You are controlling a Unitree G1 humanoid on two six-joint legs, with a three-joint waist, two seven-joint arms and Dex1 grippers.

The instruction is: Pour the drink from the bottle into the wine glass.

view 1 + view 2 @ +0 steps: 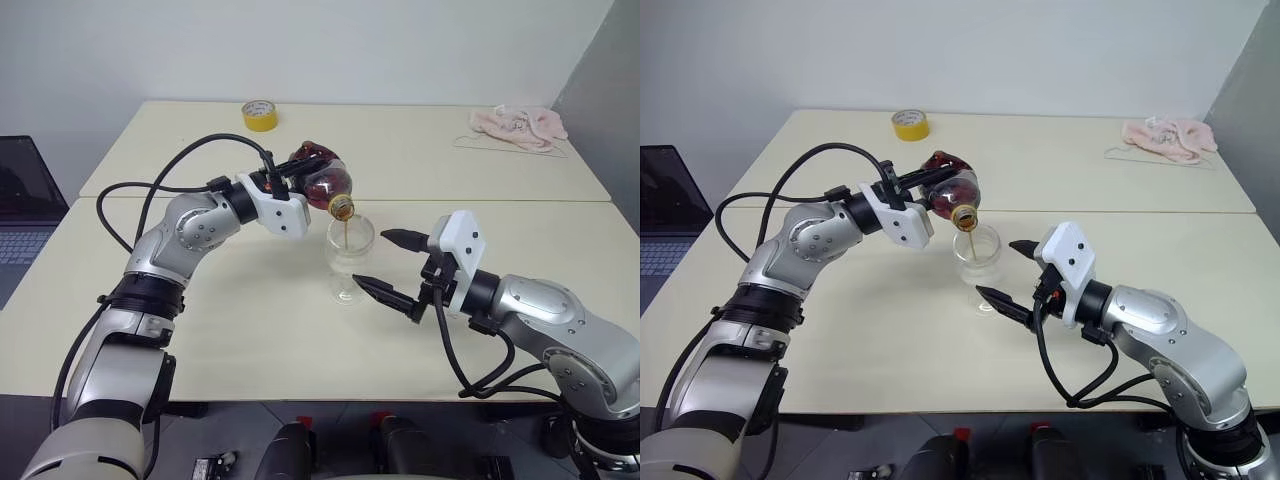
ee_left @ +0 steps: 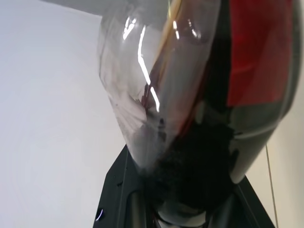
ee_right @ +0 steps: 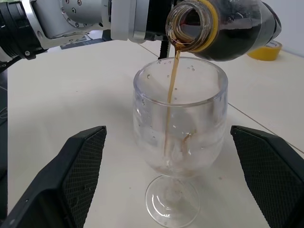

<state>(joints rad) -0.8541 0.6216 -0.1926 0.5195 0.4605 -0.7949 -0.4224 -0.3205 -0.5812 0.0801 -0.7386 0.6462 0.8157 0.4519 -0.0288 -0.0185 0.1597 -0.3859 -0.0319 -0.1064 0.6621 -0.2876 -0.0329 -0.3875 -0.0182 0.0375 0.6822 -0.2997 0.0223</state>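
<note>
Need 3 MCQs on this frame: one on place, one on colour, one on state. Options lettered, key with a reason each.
1. Where is the yellow tape roll?
A. far table edge
B. beside the glass
C. in the right gripper

2. Colour of the drink streaming out?
A. clear
B. dark brown
C. green

3. State of the right gripper?
A. shut on the stem
B. open around the clear wine glass, not touching
C. holding the bottle

Key: A, roll sits far back; B, brown stream from the tilted clear plastic bottle held by the left gripper; B, fingers stand apart either side.
</note>
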